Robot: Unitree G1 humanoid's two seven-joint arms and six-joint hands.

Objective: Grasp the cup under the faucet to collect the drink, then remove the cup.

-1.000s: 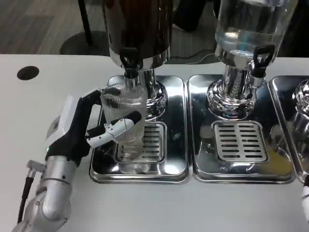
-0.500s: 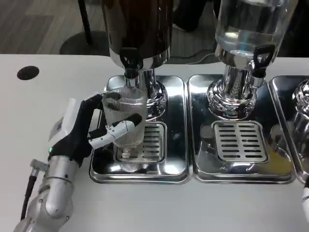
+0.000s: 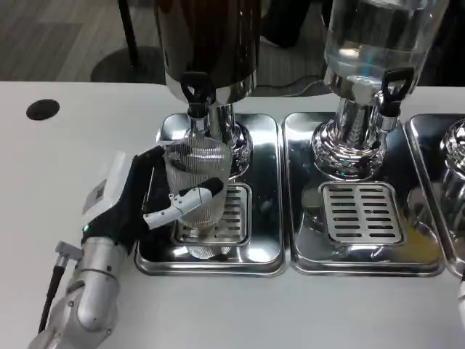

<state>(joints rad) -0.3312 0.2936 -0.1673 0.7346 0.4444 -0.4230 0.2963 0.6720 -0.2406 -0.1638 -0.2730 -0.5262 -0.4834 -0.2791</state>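
Cup (image 3: pixel 196 190), a clear ribbed plastic tumbler, sits in the grip of the left hand (image 3: pixel 138 200), whose white-and-black fingers (image 3: pixel 190 201) wrap around its front and far side at about mid-height. It is held just above the slotted grate of the polished steel drip tray (image 3: pixel 254 251), directly beneath the black-handled faucet (image 3: pixel 196 94) of the dark-bodied drink dispenser (image 3: pixel 209 43), which rises just beyond the hand.

I judge the cup light and thin-walled, likely to flex if squeezed hard; the ribs should give some purchase. Once filled it will be heavier and prone to slosh, so a mid-body hold, kept upright, looks right.

Further to the hand's right stands a second, clear-bodied dispenser (image 3: pixel 378 36) over its own steel tray (image 3: pixel 305 218). All rests on the white table (image 3: pixel 73 160).
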